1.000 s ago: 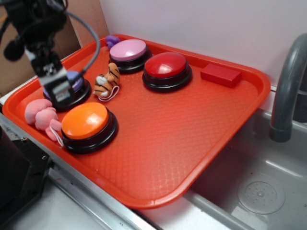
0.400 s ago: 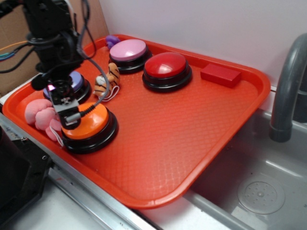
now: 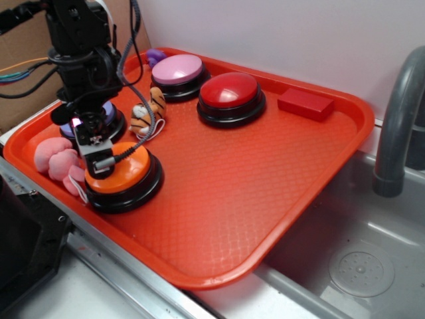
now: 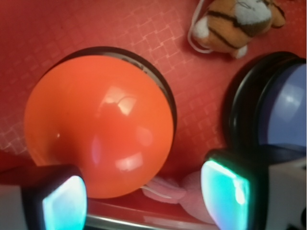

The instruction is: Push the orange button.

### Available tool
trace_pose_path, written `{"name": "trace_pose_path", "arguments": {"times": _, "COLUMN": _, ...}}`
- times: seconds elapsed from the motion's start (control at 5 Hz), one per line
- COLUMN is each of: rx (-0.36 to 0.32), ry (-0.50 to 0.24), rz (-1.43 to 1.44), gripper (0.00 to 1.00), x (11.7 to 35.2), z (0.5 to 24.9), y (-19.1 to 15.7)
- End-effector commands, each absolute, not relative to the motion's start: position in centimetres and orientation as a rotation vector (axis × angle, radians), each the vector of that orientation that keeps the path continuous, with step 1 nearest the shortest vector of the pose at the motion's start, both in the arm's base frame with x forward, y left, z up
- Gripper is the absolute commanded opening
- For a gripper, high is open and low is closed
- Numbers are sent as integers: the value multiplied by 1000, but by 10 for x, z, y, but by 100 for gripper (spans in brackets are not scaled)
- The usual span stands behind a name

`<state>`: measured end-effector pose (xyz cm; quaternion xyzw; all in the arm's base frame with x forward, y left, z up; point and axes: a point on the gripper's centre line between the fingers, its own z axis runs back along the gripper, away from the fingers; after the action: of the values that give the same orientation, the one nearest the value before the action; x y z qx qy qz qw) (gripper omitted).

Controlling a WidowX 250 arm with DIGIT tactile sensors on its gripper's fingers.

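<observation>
I see my gripper [image 3: 99, 161] low over the orange button [image 3: 121, 169], jaws spread apart and empty, button on the red tray [image 3: 265, 199] front-left corner, beside a pink plush [image 3: 56, 159].

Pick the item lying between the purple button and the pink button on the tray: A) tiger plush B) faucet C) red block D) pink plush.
A: the tiger plush lies on the tray between the purple button and the pink button.
</observation>
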<state>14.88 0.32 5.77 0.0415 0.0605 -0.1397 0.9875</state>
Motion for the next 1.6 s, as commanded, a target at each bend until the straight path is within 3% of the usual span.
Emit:
{"name": "trace_pose_path", "arguments": {"times": 0.0, "rx": 36, "ry": -64, "rz": -332, "gripper": 100, "x": 163, "z": 49, "y": -9}}
{"name": "trace_pose_path", "arguments": {"times": 0.4, "rx": 7, "ry": 51, "rz": -383, "gripper": 100, "x": 174, "z": 25, "y": -23}}
{"name": "trace_pose_path", "arguments": {"times": 0.6, "rx": -2, "ry": 110, "rz": -427, "gripper": 100, "x": 177, "z": 34, "y": -20}}
{"name": "trace_pose_path", "arguments": {"times": 0.8, "rx": 46, "ry": 146, "rz": -441, "gripper": 100, "x": 180, "z": 60, "y": -19}}
{"name": "trace_pose_path", "arguments": {"times": 1.0, "rx": 79, "ry": 104, "rz": -418, "gripper": 100, "x": 174, "z": 91, "y": -18}}
{"name": "trace_pose_path", "arguments": {"times": 1.4, "rx": 78, "ry": 109, "rz": -419, "gripper": 100, "x": 173, "z": 109, "y": -19}}
